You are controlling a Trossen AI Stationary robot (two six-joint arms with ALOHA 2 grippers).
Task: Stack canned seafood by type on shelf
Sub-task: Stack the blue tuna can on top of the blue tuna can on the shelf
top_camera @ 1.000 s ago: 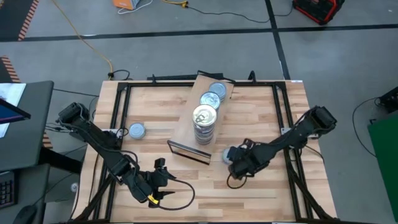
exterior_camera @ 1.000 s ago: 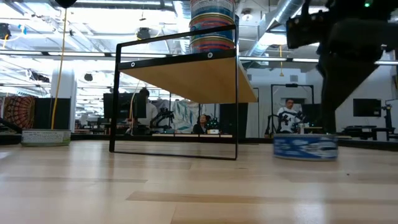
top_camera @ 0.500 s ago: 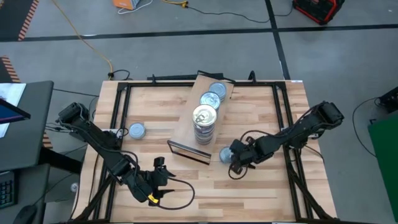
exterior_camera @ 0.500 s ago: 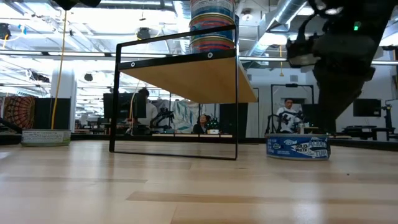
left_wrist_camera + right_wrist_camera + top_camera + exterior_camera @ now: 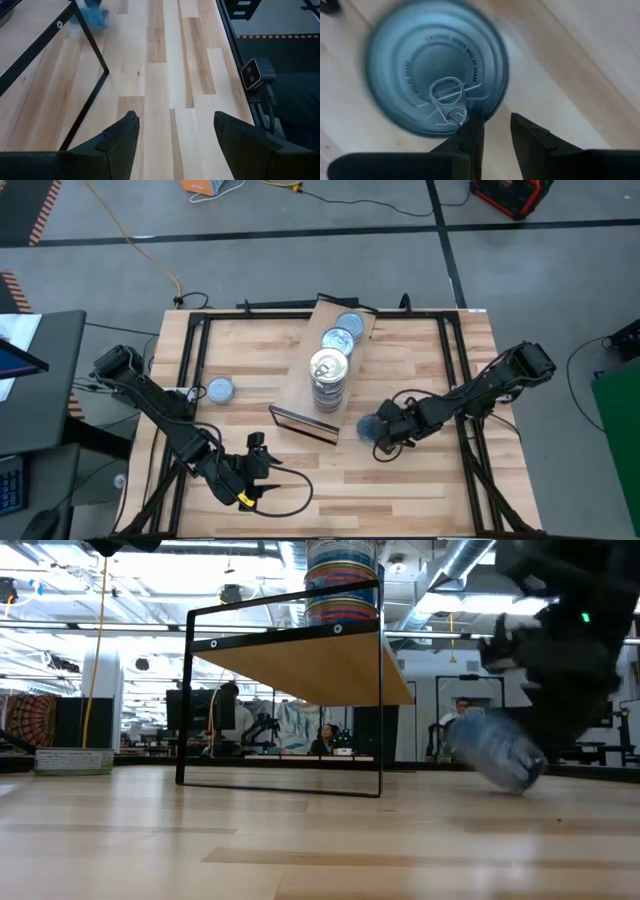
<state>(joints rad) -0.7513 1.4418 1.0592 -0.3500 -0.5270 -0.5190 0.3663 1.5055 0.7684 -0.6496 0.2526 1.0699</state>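
A blue-grey tin [image 5: 435, 70] with a pull-tab lid stands tipped on the table right of the shelf [image 5: 300, 385], blurred in the high view [image 5: 365, 425] and the low view [image 5: 495, 752]. My right gripper [image 5: 495, 122] points steeply down at its rim, fingers a narrow gap apart with bare wood between them. On the shelf stand a stack of tins with a gold top [image 5: 329, 372] and two blue-grey tins [image 5: 343, 333]. Another tin [image 5: 220, 390] rests on the table at the left. My left gripper [image 5: 175, 117] hovers open near the table's near edge [image 5: 262, 455]. My right gripper comes at the tin from above. One fingertip [image 5: 472, 127] lies over the lid's rim [image 5: 487, 107] beside the pull tab; the other stands outside the tin over the table. The tin sits tilted, its right edge [image 5: 525, 783] down on the table and its left side raised.
The shelf's black wire frame [image 5: 285, 690] stands between the two arms, the board [image 5: 320, 665] slanting up behind it. Black rails [image 5: 455, 370] run along the table's sides. Bare wood lies near the front edge [image 5: 340, 490].
My right gripper has sunk toward the tin and rolled its wrist. The tin, which lay flat, slid slightly toward the shelf and has now tipped up on its right edge.
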